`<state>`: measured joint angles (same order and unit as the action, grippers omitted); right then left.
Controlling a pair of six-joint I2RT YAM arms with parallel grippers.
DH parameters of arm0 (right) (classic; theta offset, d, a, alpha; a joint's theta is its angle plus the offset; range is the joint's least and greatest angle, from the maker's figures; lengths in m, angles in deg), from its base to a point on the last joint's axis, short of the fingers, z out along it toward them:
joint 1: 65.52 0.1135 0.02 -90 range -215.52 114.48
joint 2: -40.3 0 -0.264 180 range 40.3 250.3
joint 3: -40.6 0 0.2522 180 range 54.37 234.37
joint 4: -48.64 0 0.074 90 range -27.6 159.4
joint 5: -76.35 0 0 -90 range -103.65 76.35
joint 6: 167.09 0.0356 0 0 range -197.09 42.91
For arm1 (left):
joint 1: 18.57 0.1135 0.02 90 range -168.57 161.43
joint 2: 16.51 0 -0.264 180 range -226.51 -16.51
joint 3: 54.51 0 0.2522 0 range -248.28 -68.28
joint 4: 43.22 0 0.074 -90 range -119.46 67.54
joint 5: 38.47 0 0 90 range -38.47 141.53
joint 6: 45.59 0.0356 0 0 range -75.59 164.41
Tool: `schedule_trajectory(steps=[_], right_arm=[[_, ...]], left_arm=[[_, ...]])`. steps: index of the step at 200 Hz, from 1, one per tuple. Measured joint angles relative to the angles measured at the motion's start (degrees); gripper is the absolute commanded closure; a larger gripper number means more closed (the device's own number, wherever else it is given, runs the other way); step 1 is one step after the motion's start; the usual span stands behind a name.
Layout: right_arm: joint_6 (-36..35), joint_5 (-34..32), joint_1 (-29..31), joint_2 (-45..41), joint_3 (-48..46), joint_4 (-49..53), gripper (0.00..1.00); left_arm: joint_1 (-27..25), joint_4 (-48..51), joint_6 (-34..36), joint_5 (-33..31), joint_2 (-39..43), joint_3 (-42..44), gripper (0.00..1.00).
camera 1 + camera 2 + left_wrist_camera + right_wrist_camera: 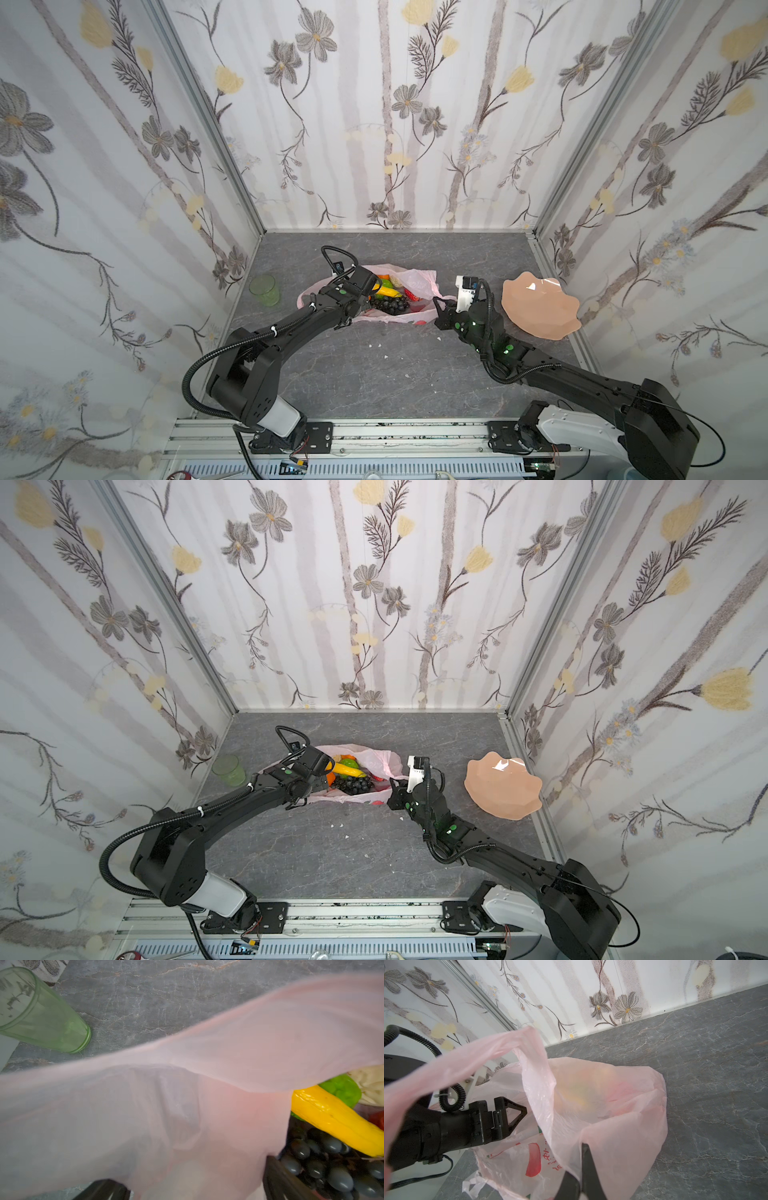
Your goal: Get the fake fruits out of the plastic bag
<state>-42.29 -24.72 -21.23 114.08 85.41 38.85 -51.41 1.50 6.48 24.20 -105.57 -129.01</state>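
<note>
While the right jaws pinched the rim of the bag (419,282) on the counter (374,374), the left jaws stood wide at its mouth. They should close on the draped plastic between them, then hold the bag's left rim open.

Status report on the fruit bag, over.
Left gripper open at the plastic bag mouth. Right gripper shut on the bag's edge. Banana and grape bunch inside. Pink film drapes across left fingers.

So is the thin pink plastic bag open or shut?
Open: the pink plastic bag gapes in both top views, showing a yellow banana and dark grape bunch inside.
</note>
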Motion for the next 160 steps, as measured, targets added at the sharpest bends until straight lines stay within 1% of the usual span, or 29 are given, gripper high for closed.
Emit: schedule_trajectory(steps=[12,30,52,71,84,93,120,136,158,160], right_arm=[[-0.35,0.00,0.00,-0.04,0.00,-0.04,1.00],[-0.35,0.02,0.00,-0.04,-0.02,-0.04,1.00],[-0.35,0.02,0.00,-0.24,-0.22,-0.07,1.00],[-0.26,0.20,-0.76,-1.11,-0.90,-0.20,1.00],[0.72,0.90,-3.19,-2.29,-2.38,-0.79,1.00],[1.81,2.25,-5.73,-3.10,-3.96,-1.88,1.00],[7.19,9.42,-13.46,-3.89,-9.64,-7.34,1.00],[9.22,13.16,-14.25,-2.21,-10.23,-10.03,1.00],[10.86,17.00,-13.14,0.42,-8.83,-12.57,1.00],[11.02,17.16,-12.98,0.57,-8.74,-12.70,0.98]], left_arm=[[0.11,-1.18,0.20,0.63,-1.09,0.09,0.19],[0.35,-2.84,0.46,2.14,-2.62,0.09,0.33],[0.94,-4.17,0.72,3.45,-3.45,0.09,0.57],[1.86,-6.01,1.33,4.70,-2.97,0.92,0.75],[3.19,-7.28,1.40,5.68,-1.73,2.58,0.85],[4.63,-8.46,1.44,6.67,-0.33,4.22,0.88],[8.52,-12.35,1.44,10.29,5.62,9.84,0.92],[8.70,-14.27,1.77,11.85,7.61,11.19,0.93],[8.26,-16.37,2.25,13.90,8.66,11.80,0.95],[8.22,-16.48,2.36,14.01,8.76,11.82,0.95]])
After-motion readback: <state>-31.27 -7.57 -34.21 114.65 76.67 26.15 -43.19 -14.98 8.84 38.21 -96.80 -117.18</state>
